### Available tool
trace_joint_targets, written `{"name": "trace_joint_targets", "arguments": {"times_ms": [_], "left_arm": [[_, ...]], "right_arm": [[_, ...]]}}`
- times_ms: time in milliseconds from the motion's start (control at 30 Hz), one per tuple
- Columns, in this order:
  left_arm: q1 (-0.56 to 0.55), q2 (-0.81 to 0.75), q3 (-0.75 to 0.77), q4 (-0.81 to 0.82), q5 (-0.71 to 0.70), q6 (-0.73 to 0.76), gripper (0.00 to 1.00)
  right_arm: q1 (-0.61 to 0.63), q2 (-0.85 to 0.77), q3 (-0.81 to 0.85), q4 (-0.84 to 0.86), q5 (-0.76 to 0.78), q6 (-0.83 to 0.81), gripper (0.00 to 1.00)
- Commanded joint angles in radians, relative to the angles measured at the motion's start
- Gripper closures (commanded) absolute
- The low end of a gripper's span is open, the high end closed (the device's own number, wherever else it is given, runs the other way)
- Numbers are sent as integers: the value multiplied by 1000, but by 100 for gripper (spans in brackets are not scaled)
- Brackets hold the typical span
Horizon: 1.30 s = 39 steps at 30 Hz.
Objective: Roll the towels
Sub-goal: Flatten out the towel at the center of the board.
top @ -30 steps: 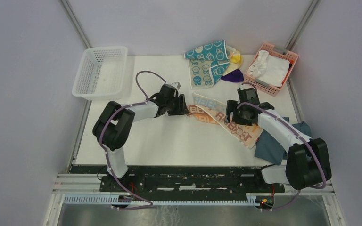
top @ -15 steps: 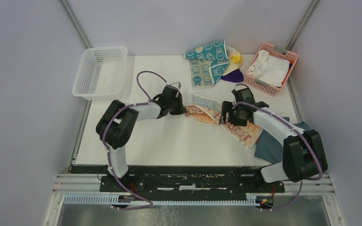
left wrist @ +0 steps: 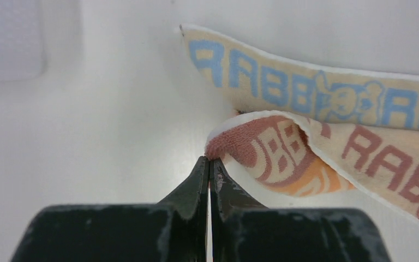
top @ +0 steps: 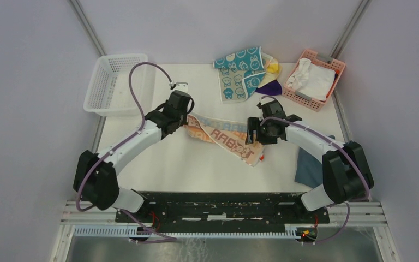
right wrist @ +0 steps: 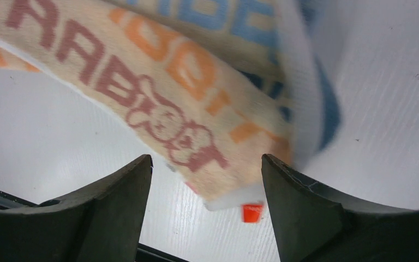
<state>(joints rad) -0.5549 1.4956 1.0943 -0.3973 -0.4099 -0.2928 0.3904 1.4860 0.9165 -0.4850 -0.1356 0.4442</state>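
Note:
A peach-orange printed towel (top: 223, 139) lies stretched as a long strip across the table's middle. My left gripper (top: 187, 121) is shut on its folded left corner; in the left wrist view the gripper (left wrist: 209, 160) pinches the reddish fold of the towel (left wrist: 316, 93) at the very tips. My right gripper (top: 256, 135) hovers open over the strip's right end. The right wrist view has the towel (right wrist: 158, 82) and its red tag (right wrist: 251, 212) between the spread fingers of that gripper (right wrist: 204, 164). More towels sit at the back: teal (top: 240, 68), yellow (top: 273, 66), purple (top: 270, 88).
A white mesh basket (top: 99, 90) stands at the back left. A pink basket (top: 331, 64) holding a white cloth (top: 312, 79) stands at the back right. A dull blue-grey cloth (top: 308, 166) lies at the table's right edge under my right arm.
My left gripper has shut on the towel's left corner and pulled it left, off the blue-grey cloth. My right gripper has followed a little to the left, still open.

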Motion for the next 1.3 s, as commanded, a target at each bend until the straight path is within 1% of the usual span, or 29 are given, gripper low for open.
{"name": "trace_joint_targets", "arguments": {"times_ms": [0,133,233,267,367,433,467,533,600,667,733,800,933,1000,1167,1267], "left_arm": [[-12,-162,8,-134,-161,174,96],[-43,-281,-26,-192,-144,221,88],[-66,-339,-48,-238,-117,221,84],[-71,-361,-54,-250,-108,218,81],[-71,-404,-77,-253,-101,191,69],[-71,-438,-87,-248,-102,159,64],[-70,-458,-92,-244,-107,135,60],[-66,-502,-111,-224,-144,82,47],[-54,-548,-139,-186,-159,46,40],[-29,-561,-154,-148,-148,19,33],[15,-535,-154,-127,-111,6,29],[86,-486,-141,-113,-25,-2,27],[281,-375,-115,-73,172,-15,27],[343,-311,-91,-63,217,-13,27],[370,-159,-27,-69,255,19,24],[374,-70,16,-103,260,41,23]], "right_arm": [[3,34,49,34,-13,-9,19],[2,75,56,22,-11,-14,19],[2,106,60,-13,44,-19,19],[2,111,61,-25,59,-22,19],[0,109,63,-37,70,-30,19],[2,89,64,-29,49,-37,19],[2,77,66,-24,42,-38,19],[1,58,76,-21,42,-47,19],[0,55,95,-21,46,-62,19],[1,67,119,-18,41,-66,19],[1,89,157,-19,33,-76,22],[1,108,203,-20,34,-87,23],[3,152,302,-34,41,-126,26],[10,184,373,-64,55,-149,27],[29,276,499,-115,74,-184,30],[46,335,567,-152,123,-207,31]]}}
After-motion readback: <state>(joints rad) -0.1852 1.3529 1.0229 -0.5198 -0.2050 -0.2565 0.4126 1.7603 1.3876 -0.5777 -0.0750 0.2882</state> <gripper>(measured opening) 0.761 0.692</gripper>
